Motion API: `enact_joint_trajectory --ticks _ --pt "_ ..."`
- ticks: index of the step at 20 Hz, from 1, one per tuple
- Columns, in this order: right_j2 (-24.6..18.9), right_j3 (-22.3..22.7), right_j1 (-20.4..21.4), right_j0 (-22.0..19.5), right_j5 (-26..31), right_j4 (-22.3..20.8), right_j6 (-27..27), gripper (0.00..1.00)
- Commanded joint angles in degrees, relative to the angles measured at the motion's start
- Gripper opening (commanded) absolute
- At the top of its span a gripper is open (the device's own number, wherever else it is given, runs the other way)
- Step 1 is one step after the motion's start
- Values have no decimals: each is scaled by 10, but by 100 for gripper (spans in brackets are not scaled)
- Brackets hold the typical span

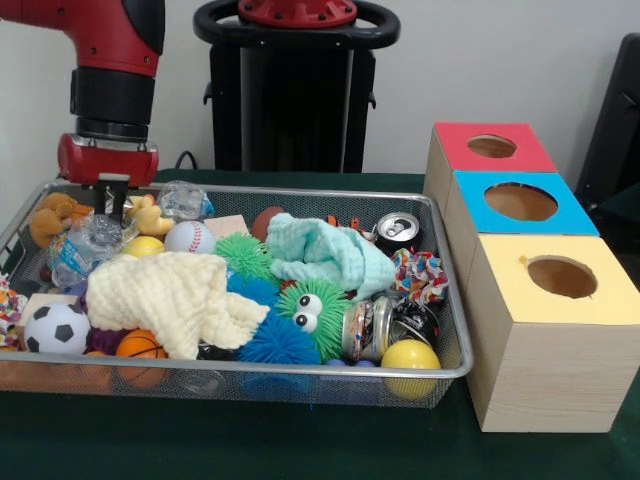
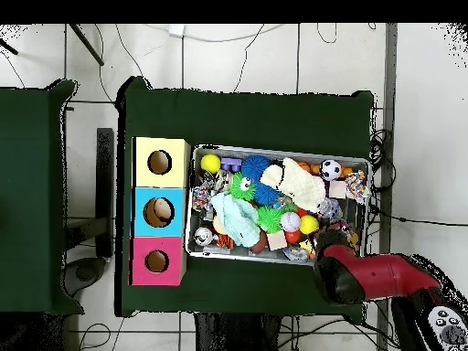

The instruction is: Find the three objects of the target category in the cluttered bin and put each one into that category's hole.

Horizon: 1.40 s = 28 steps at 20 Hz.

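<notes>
The wire mesh bin [image 1: 250, 372] sits on the green table, full of clutter; it also shows in the overhead view [image 2: 274, 149]. My gripper [image 1: 112, 205] hangs over the bin's far left corner, beside an orange plush toy [image 1: 55, 215]. It holds a crumpled clear plastic bottle. In the bin lie a cream cloth [image 1: 170, 295], a mint cloth [image 1: 325, 255], a soccer ball [image 1: 56, 328], a baseball [image 1: 189, 237], a basketball [image 1: 140, 345], a yellow ball [image 1: 410, 356], a drink can [image 1: 397, 230] and a glass jar [image 1: 368, 328].
Three wooden boxes with round holes stand in a row right of the bin: red top [image 1: 492, 148], blue top [image 1: 520, 203], yellow top [image 1: 560, 278]. A green fuzzy toy with eyes [image 1: 315, 310] and a blue spiky ball [image 1: 275, 340] lie mid-bin. The red arm [image 2: 366, 274] reaches over the bin's corner.
</notes>
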<state>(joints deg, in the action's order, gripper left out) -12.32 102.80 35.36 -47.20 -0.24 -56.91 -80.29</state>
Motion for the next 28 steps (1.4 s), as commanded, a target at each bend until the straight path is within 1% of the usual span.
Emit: enact_joint_trajectory --ticks 1,2,5,10,12,13,14,16,17,19,21,24,26,28 --pt "24 -53 -22 -4 -18 -28 -49 0" --pt "43 -61 -27 13 -25 -28 -54 0" --pt "49 -63 -31 18 -30 -23 -57 0" --pt "35 -55 -20 9 -19 -19 -51 0" --pt "18 -45 -7 -3 -4 -17 -43 0" --pt "2 -37 6 -12 10 -12 -36 0" --pt "-30 -22 25 -32 35 1 -21 0" --pt "-93 7 78 -63 95 50 15 0" --pt "-120 16 105 -73 131 83 36 0" --pt "-158 20 145 -82 185 135 70 0" --pt "-204 24 168 -103 222 179 95 0" --pt "-257 22 184 -128 266 228 119 0" --pt "-270 14 193 -128 298 252 126 0" --pt "-275 7 202 -124 324 269 121 0"
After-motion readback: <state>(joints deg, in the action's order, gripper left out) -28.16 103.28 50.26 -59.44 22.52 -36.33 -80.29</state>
